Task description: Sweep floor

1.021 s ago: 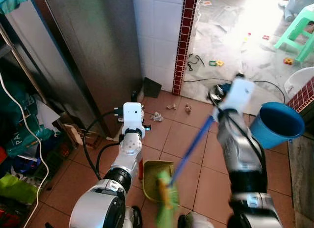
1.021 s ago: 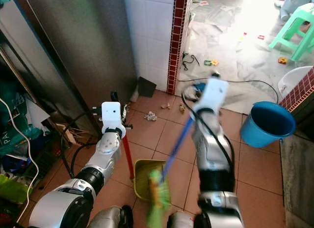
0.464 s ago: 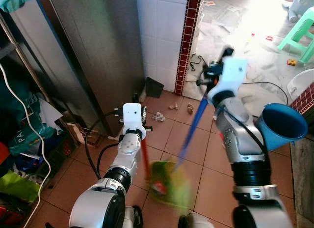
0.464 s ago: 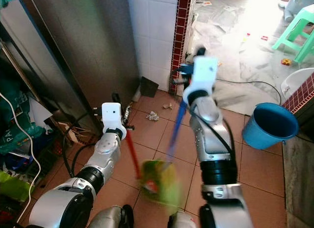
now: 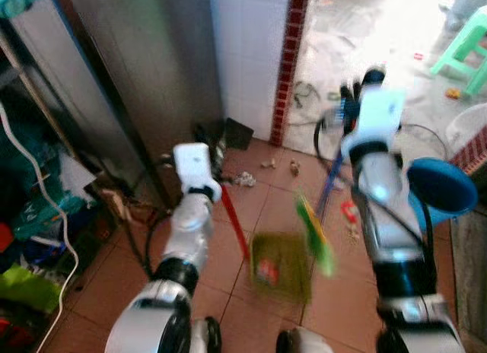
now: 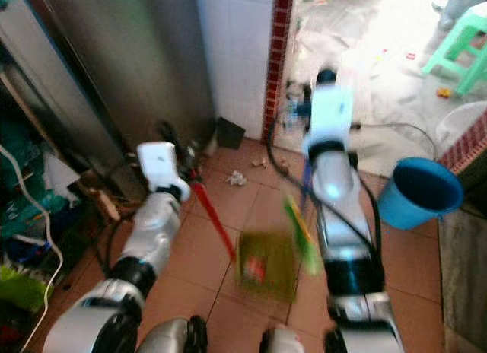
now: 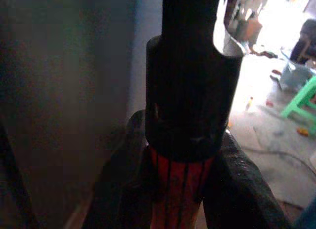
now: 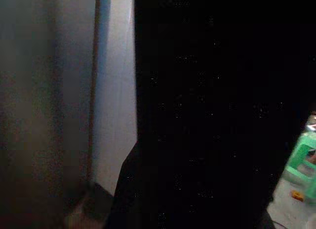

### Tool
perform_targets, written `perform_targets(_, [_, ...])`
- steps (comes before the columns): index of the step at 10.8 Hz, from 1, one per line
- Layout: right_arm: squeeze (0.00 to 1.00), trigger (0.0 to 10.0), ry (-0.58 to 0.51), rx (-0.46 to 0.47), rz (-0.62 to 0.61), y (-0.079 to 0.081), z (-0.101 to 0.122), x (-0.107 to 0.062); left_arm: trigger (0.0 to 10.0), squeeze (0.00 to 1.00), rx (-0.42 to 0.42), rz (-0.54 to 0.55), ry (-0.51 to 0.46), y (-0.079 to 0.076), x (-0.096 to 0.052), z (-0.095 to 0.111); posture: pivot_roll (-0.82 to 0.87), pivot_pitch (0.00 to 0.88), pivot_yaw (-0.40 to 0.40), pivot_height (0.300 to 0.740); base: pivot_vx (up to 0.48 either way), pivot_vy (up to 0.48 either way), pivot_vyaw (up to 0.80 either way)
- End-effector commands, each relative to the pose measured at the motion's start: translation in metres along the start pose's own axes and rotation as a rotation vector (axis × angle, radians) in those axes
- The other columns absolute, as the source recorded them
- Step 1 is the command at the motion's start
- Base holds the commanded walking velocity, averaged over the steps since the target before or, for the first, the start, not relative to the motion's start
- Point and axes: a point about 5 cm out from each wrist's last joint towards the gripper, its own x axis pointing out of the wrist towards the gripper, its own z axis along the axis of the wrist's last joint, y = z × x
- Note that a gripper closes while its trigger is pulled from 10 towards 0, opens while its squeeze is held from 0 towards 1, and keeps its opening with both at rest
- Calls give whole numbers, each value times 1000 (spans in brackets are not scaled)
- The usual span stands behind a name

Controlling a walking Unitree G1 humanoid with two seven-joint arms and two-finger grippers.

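robot with broom and dustpan over a tiled floor, picture blurred.
left eye view: the dustpan (image 5: 281, 263) hangs low between the arms on its red handle (image 5: 232, 216); the green broom head (image 5: 316, 235) on a blue stick (image 5: 329, 187) is just beside it; paper scraps (image 5: 243, 179) lie near the wall, a blue bucket (image 5: 445, 197) at the right.
left wrist view: the left gripper (image 7: 180, 189) is clamped on the red handle.
right wrist view: dark; right gripper's fingers, cannot tell.
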Motion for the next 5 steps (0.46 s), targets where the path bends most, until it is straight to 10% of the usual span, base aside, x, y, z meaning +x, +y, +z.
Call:
perform_targets(1, [0,10000,-91,-79,-23,-9,14,1,10000,0,2,-14,-66,3,1,15,-77,54,39,740,0,0,0])
perform_targets(5, [0,10000,-86,-99,-83,-12,4,-3,10000,0,9,-10,-75,20,-14,24,-67,47,49,740,225,0,-369])
